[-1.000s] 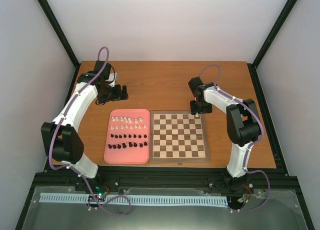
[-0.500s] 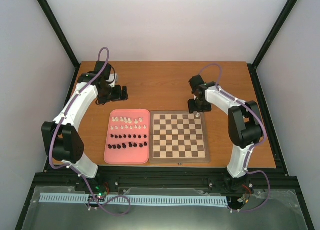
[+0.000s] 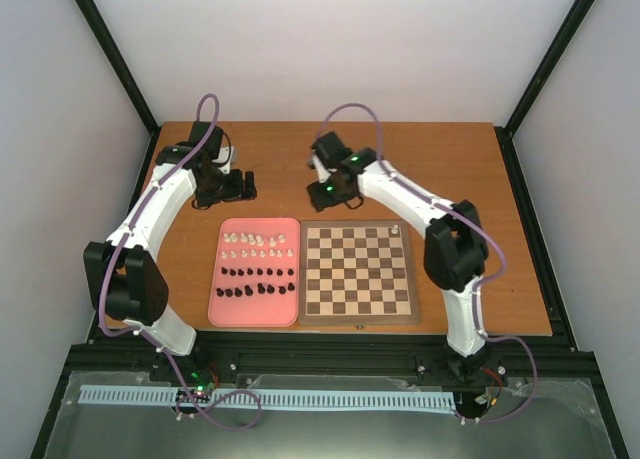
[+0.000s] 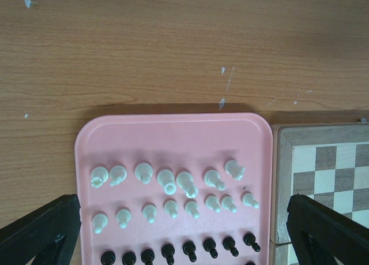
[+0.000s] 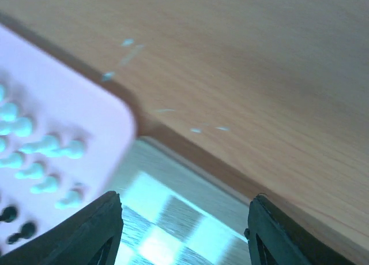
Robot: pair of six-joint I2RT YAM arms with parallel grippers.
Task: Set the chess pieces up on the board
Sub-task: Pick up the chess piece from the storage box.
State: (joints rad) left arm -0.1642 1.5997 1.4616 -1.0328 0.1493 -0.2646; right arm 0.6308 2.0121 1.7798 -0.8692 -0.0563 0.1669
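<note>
The board (image 3: pixel 358 271) lies right of a pink tray (image 3: pixel 255 271). One white piece (image 3: pixel 398 229) stands on the board's far right corner square. The other chess pieces stand on the tray: white ones (image 3: pixel 257 245) in the two far rows, black ones (image 3: pixel 257 282) in the near rows. The left wrist view shows the white pieces (image 4: pixel 170 187), black pieces (image 4: pixel 190 247) and the board's edge (image 4: pixel 323 161). My left gripper (image 3: pixel 243 186) (image 4: pixel 183 219) is open and empty, behind the tray. My right gripper (image 3: pixel 325 194) (image 5: pixel 184 219) is open and empty, above the board's far left corner (image 5: pixel 173 207).
The wooden table (image 3: pixel 440 169) extends behind and to the right of the board. The right wrist view is blurred; it shows the tray's corner (image 5: pixel 86 115) and bare wood (image 5: pixel 259 74).
My right arm has swung left from the board's far right corner to behind its far left corner, leaving one white piece standing there. The left arm has not moved.
</note>
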